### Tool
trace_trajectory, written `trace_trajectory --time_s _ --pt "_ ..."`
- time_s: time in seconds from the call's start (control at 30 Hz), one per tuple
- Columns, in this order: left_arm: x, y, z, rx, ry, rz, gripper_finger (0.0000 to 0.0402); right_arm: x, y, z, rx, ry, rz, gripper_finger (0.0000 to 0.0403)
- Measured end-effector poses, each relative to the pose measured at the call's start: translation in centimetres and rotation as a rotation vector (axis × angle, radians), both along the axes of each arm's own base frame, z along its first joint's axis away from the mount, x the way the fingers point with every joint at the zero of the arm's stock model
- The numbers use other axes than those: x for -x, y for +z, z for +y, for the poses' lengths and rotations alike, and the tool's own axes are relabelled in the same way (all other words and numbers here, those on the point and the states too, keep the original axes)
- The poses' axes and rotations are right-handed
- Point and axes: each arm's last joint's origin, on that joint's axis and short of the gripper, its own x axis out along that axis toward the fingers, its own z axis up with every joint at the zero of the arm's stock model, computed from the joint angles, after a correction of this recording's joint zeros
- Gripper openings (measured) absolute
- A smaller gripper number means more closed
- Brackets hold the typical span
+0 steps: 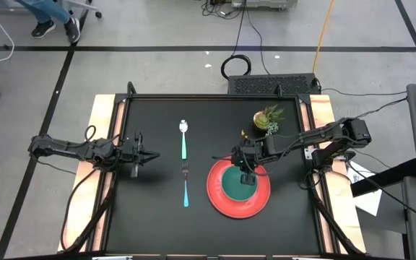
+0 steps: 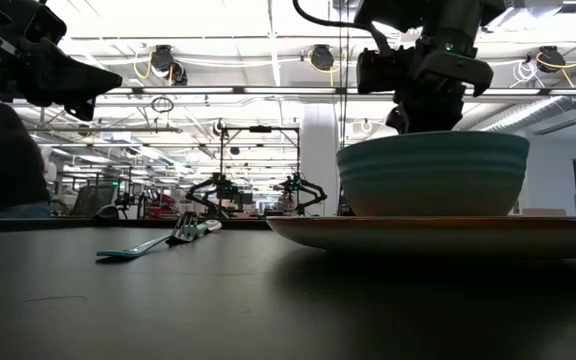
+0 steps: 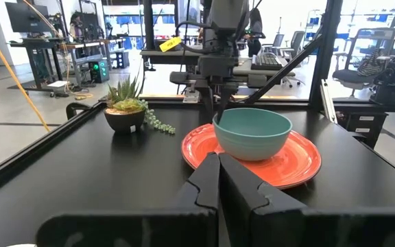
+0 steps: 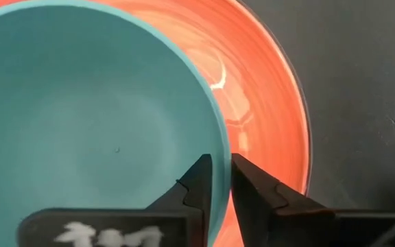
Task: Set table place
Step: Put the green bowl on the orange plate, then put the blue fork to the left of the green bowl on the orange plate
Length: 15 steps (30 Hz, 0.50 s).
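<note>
A matte black table (image 1: pixel 161 217) with pale wood strips at its short ends stands in a bright workshop of desks and monitors. On it the round red plate (image 1: pixel 260 204) carries the smaller teal bowl (image 1: pixel 233 184), seated roughly at its centre. The right gripper (image 1: pixel 247 175) is over the bowl's rim, its jaws a narrow slit apart straddling the wall, seemingly letting go; a clean finish would mean widening a little more and lifting straight up so the bowl does not drag or tip. The left gripper (image 1: pixel 137 154) waits pinched shut, holding nothing, near the table's left side. The teal-handled metal spoon (image 1: pixel 183 139) and fork (image 1: pixel 185 185) lie end to end left of the plate, clear of the exit path, while a small green potted plant (image 1: pixel 266 119) sits just beyond the plate, near the right arm.
</note>
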Motion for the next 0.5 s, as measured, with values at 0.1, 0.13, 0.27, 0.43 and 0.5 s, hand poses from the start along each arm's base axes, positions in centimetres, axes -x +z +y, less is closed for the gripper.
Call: trace_trajectory --time_s 0.1,0.13,0.27,0.43,0.5 --pt "0.00 0.01 0.00 0.000 0.000 0.000 0.0010 -0.18 0.07 0.08 -0.002 0.004 -0.020 0.0074" --pt "0.00 0.00 0.00 0.000 0.000 0.000 0.0010 -0.22 0.08 0.09 -0.004 0.002 -0.025 0.0084" --pt "0.00 0.00 0.00 0.000 0.000 0.000 0.0010 -0.20 0.08 0.08 -0.005 -0.002 -0.022 0.0119" --pt "0.00 0.00 0.00 0.000 0.000 0.000 0.0010 -0.20 0.08 0.08 -0.004 0.002 -0.022 0.0139" --pt "0.00 0.00 0.00 0.000 0.000 0.000 0.0010 -0.20 0.08 0.09 -0.004 0.002 -0.022 0.0139"
